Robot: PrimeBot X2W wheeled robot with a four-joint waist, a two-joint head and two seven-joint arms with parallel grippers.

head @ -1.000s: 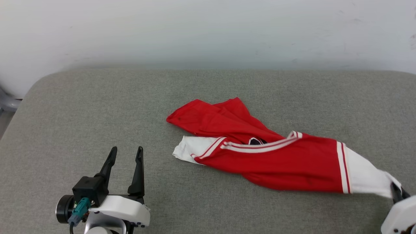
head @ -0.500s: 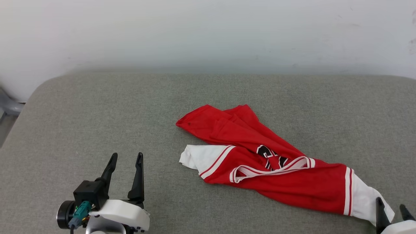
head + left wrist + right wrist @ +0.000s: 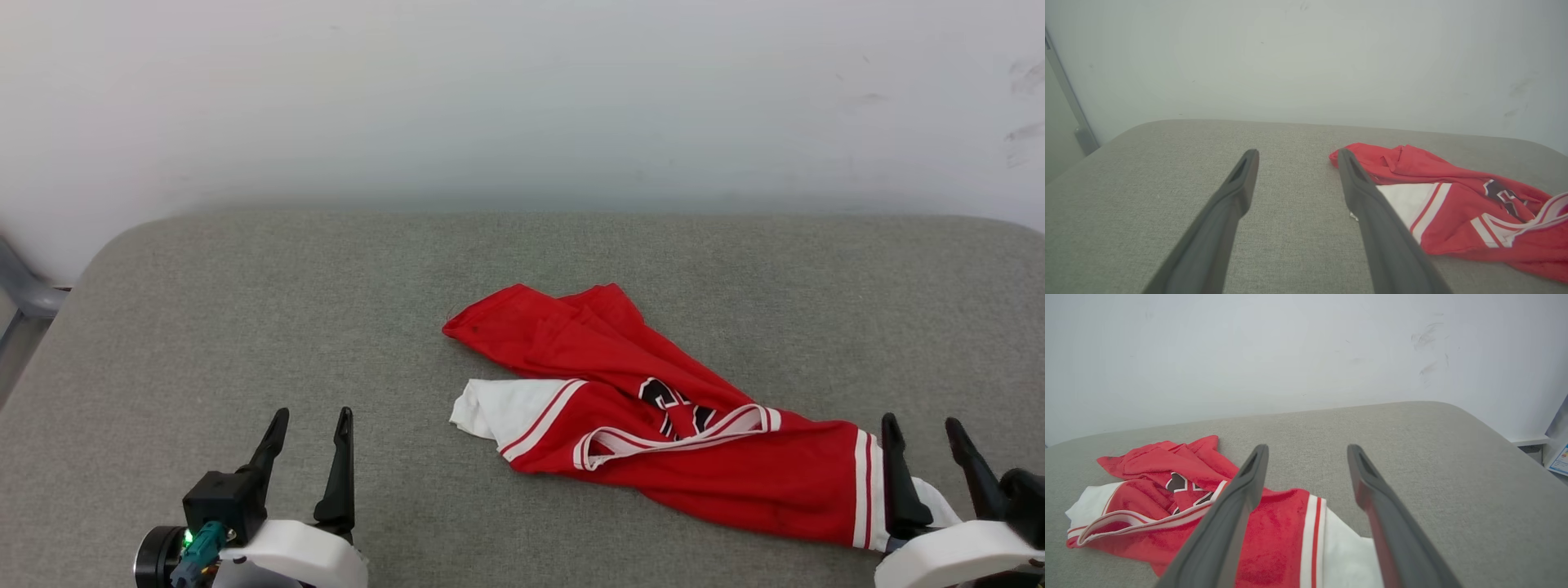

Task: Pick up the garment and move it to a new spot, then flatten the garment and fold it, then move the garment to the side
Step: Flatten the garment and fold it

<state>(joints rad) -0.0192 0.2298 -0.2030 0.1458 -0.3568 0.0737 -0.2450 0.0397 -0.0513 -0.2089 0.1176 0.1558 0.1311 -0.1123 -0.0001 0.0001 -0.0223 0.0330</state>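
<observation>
Red garment (image 3: 735, 482) crumpled; white sleeves; striped trim.

The black letters (image 3: 673, 406) on the garment (image 3: 735, 482) are tucked into folds, so I cannot read them. In the head view, my right tool (image 3: 920, 421) hides the end of the white sleeve (image 3: 945, 506). In the left wrist view, the garment runs off the right edge. A small paper (image 3: 1559, 459) is cut off and too tiny to read.

Smooth cloth garment (image 3: 718, 482), coarse woven cushion (image 3: 326, 310), matt wall (image 3: 522, 98)
</observation>
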